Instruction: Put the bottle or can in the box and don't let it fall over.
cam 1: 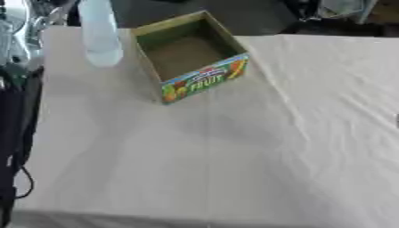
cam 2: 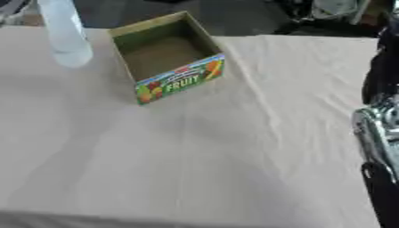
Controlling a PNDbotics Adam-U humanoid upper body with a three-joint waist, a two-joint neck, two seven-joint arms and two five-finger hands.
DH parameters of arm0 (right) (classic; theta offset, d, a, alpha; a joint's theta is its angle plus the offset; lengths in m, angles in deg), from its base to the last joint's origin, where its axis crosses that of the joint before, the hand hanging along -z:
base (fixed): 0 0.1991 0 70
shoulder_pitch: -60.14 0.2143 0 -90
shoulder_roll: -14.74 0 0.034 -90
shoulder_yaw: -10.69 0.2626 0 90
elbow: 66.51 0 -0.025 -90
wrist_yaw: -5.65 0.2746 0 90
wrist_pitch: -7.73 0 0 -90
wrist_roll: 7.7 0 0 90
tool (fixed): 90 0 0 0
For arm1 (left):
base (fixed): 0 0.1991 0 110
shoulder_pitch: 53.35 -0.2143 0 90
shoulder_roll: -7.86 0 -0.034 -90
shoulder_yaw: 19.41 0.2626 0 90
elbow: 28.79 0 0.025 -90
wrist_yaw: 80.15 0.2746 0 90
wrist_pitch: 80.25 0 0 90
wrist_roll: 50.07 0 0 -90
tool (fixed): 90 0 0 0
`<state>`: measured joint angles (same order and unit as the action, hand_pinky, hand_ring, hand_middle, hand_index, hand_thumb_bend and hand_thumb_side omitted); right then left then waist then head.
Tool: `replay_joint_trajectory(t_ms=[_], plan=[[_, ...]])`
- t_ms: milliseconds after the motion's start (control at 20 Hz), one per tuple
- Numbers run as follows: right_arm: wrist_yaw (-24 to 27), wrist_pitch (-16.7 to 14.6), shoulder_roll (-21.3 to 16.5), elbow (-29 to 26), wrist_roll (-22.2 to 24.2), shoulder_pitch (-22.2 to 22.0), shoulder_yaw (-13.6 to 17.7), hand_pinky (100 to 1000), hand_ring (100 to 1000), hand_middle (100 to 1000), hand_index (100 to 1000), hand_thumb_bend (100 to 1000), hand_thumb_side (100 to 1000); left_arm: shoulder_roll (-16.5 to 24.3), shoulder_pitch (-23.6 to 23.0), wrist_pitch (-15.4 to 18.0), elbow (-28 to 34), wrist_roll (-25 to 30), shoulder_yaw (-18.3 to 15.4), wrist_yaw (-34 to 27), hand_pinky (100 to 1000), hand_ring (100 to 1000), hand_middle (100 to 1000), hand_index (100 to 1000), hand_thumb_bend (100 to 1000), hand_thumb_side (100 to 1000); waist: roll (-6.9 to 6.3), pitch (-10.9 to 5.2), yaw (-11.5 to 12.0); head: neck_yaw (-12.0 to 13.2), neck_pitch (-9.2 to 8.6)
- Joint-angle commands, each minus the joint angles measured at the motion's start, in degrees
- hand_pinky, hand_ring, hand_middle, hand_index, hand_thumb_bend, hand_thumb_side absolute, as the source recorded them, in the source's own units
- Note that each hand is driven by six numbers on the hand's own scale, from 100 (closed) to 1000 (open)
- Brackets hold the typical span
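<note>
Left eye view: clear bottle (cam 1: 99,35) held in the air beside open box (cam 1: 191,55) (apparently empty); hands' state unseen

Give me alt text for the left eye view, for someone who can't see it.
An open cardboard box labelled FRUIT stands empty on a table draped in pale cloth, with a clear bottle held in the air just to its left. Part of a black and silver arm shows at the left edge; no hand is visible.

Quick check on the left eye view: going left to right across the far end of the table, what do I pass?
Robot's left arm at the edge → clear bottle, held in the air → open fruit box, empty → bare tablecloth.
</note>
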<state>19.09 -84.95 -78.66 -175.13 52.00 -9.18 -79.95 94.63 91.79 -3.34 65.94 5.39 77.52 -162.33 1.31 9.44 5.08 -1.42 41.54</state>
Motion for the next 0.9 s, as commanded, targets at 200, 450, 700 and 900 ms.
replay_joint_trajectory(t_ms=[200, 450, 700, 900], plan=[[0.65, 0.08, -0.06, -1.93, 0.65, 1.95, -0.25, 1000, 943, 928, 879, 100, 740, -0.99, 5.54, -1.69, -7.39, 2.73, 0.59, 1.41, 100, 100, 100, 1000, 696, 1000, 0.64, 0.4, -1.09, -0.2, -2.5], [1.09, 0.24, 0.42, -2.43, 1.3, 4.04, -1.02, 1000, 943, 928, 879, 100, 741, -1.02, 9.62, -2.48, -12.89, 7.1, 0.26, 4.1, 100, 100, 100, 991, 679, 1000, 0.37, 2.3, -3.32, 0.99, -4.86], [1.56, 0.39, 1.1, -3.0, 2.28, 6.25, -1.99, 1000, 943, 929, 880, 100, 744, -1.0, 11.74, -2.09, -17.74, 10.73, -0.74, 6.95, 100, 100, 100, 979, 679, 1000, -0.22, 4.11, -6.07, 2.94, -6.43], [1.77, 0.58, 1.36, -3.17, 2.77, 7.16, -2.54, 1000, 944, 930, 880, 100, 747, -0.86, 13.04, -1.8, -21.14, 12.91, -1.4, 8.59, 100, 100, 100, 975, 679, 1000, -0.57, 5.22, -7.36, 4.15, -7.03]])
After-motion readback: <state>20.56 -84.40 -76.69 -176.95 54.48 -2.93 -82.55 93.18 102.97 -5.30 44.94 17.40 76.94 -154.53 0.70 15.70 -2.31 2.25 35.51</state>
